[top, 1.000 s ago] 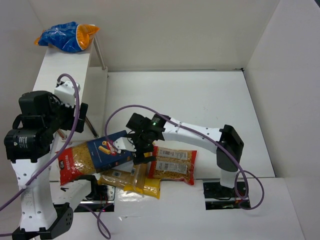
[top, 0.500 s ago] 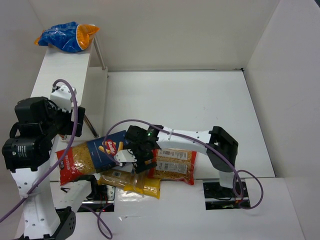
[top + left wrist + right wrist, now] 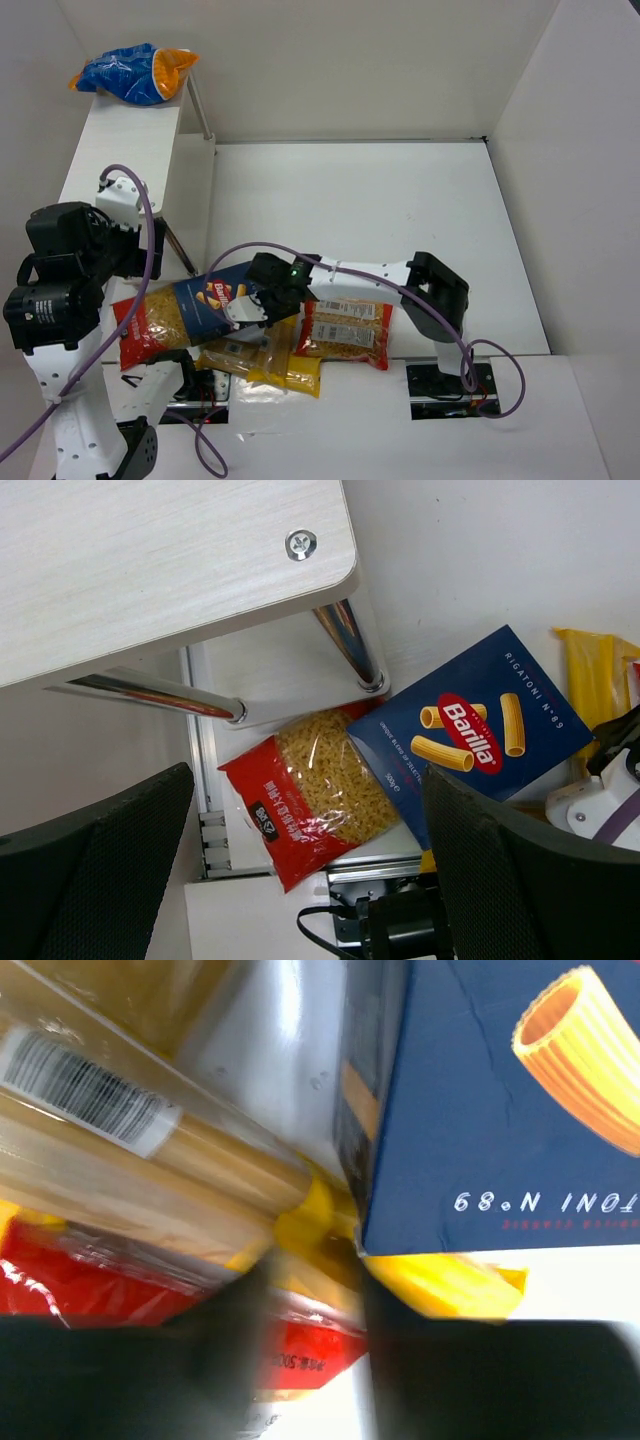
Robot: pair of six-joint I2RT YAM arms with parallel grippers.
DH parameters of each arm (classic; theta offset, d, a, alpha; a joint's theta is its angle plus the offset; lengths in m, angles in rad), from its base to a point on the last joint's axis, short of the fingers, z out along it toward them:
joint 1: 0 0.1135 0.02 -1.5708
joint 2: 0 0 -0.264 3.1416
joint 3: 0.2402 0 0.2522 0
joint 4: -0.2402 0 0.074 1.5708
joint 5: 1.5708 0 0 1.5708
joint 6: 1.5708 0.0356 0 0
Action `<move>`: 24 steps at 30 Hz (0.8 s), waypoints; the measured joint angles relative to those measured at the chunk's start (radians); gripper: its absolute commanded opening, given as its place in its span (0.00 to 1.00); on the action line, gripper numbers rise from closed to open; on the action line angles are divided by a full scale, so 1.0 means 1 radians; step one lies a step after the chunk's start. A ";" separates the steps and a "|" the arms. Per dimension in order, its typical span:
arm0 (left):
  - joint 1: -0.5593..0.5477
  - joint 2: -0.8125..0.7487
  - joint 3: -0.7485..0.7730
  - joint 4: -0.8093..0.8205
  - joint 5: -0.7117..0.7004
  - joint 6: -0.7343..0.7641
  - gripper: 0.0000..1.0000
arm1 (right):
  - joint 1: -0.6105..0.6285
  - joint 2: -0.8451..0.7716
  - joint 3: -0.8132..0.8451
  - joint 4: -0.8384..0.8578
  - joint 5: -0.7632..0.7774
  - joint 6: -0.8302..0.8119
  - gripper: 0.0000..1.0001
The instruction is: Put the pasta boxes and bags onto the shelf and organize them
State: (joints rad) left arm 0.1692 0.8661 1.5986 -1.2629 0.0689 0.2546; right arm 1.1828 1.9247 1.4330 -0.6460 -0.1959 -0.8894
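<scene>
**Jaw Status and Item Positions**

Left gripper: the jaws are spread wide. The two dark fingers sit at opposite lower corners of the left wrist view and nothing is between them. The unit hangs above the worktop, beside the near end of the shelf, and touches no item.

Right gripper: it lies low against the near right edge of the blue box. In the right wrist view the fingers are blurred. A narrow gap shows between them, just below the corner of the box. Whether the jaws pinch anything cannot be told.

Item positions:
- The blue box lies flat on the worktop, near the shelf leg. It overlaps one red-trimmed pack on its left.
- The long yellow packs lie under and nearer than the box's right corner.
- A second red-trimmed pack lies on the worktop to the right of the right gripper, touching the yellow packs.
- The blue-and-orange pack rests on the far end of the shelf.
</scene>
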 measured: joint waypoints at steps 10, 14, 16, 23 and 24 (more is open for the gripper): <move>0.011 -0.005 0.000 -0.002 0.019 0.002 1.00 | -0.026 -0.032 -0.058 0.081 0.034 0.010 0.00; 0.012 -0.017 0.000 -0.005 0.027 0.003 1.00 | -0.128 -0.044 -0.070 0.080 0.027 0.034 0.00; 0.012 -0.024 0.000 -0.010 0.032 0.004 1.00 | -0.203 -0.051 -0.074 0.065 0.031 0.048 0.00; 0.012 -0.035 0.000 -0.018 0.055 0.005 1.00 | -0.459 -0.087 -0.079 0.022 0.070 0.097 0.00; 0.012 -0.035 0.000 -0.018 0.060 0.005 1.00 | -0.479 -0.092 -0.079 0.023 0.077 0.108 0.00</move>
State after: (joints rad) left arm 0.1810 0.8307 1.5986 -1.2812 0.1291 0.2600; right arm 0.7040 1.8332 1.3537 -0.6235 -0.1192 -0.7811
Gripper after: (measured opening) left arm 1.001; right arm 0.010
